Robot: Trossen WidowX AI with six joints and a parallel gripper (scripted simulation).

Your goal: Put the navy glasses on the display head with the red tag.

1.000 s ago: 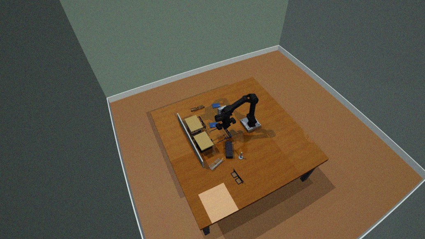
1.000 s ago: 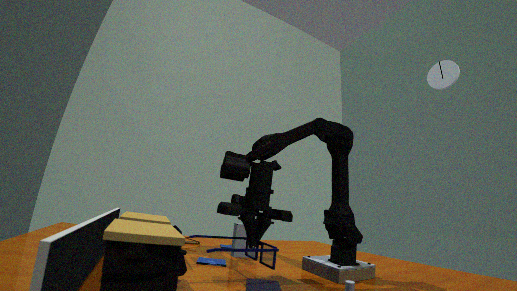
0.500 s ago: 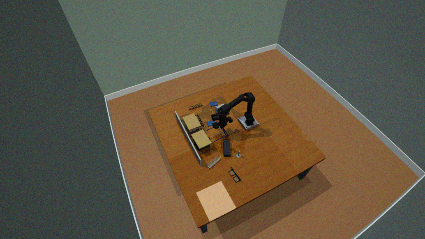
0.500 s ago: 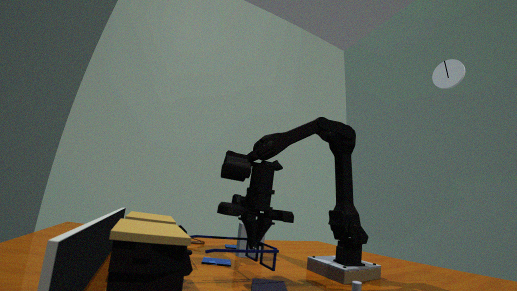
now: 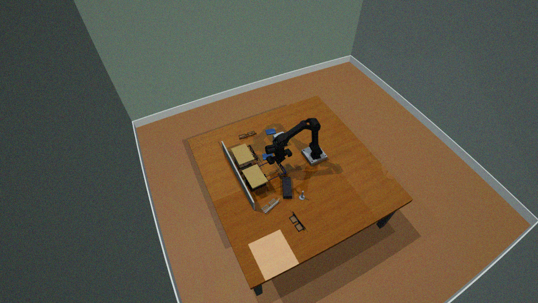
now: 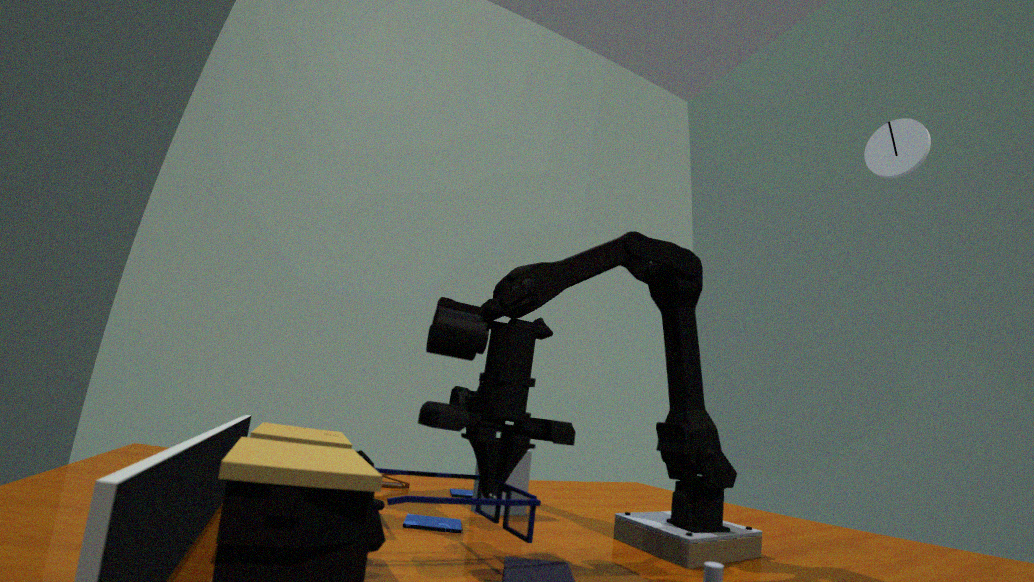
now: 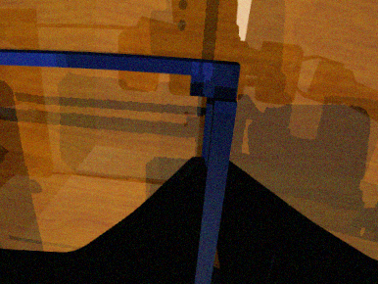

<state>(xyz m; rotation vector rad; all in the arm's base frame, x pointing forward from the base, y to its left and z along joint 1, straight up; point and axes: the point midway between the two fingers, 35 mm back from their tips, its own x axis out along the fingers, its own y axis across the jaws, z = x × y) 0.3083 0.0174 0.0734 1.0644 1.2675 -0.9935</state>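
My gripper (image 5: 279, 167) (image 6: 495, 497) (image 7: 208, 169) points down, just above the table, and is shut on the navy glasses (image 5: 270, 174) (image 6: 434, 498) (image 7: 118, 60). It holds them by a thin level bar across the front of the frame. Their temples reach out toward the two display heads. The nearer head (image 5: 254, 176) (image 6: 300, 498) and the farther head (image 5: 241, 154) (image 6: 300, 433) are dark with tan tops and stand against a grey backboard (image 5: 237, 175) (image 6: 159, 498). The glasses hang a short way in front of the heads and touch neither. No red tag shows in any view.
A dark case (image 5: 286, 187), a small silver stand (image 5: 302, 195), black glasses (image 5: 298, 222), pale glasses (image 5: 271, 204) and brown glasses (image 5: 247, 134) lie on the table. Blue cards (image 5: 270, 131) (image 6: 432, 522) lie near the arm. A tan mat (image 5: 272, 254) lies at the front corner. The arm's base (image 5: 314, 154) (image 6: 687, 538) stands to the right.
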